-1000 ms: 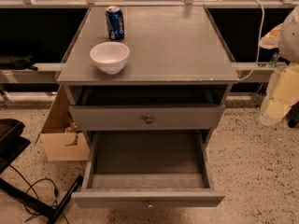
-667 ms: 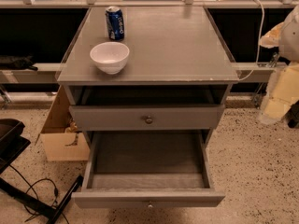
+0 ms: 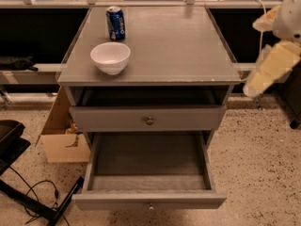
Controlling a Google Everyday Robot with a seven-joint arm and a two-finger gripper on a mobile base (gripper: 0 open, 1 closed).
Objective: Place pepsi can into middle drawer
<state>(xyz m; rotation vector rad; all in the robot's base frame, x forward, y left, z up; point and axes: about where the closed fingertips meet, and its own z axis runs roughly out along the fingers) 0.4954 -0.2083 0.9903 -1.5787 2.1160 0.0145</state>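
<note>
The pepsi can (image 3: pixel 115 23), blue with a silver top, stands upright at the back left of the grey cabinet top (image 3: pixel 178 46). The middle drawer (image 3: pixel 149 157) is pulled out at the bottom, and its flat tray is empty. My gripper (image 3: pixel 264 76) is at the right edge of the view, beside the cabinet's right side well above top height. It is far from the can and holds nothing that I can see.
A white bowl (image 3: pixel 110 57) sits in front of the can on the cabinet top. The upper drawer front (image 3: pixel 149 120) with its knob is above the open drawer. A cardboard box (image 3: pixel 61 138) stands on the floor at left, with a black stand and cables (image 3: pixel 28 192) below it.
</note>
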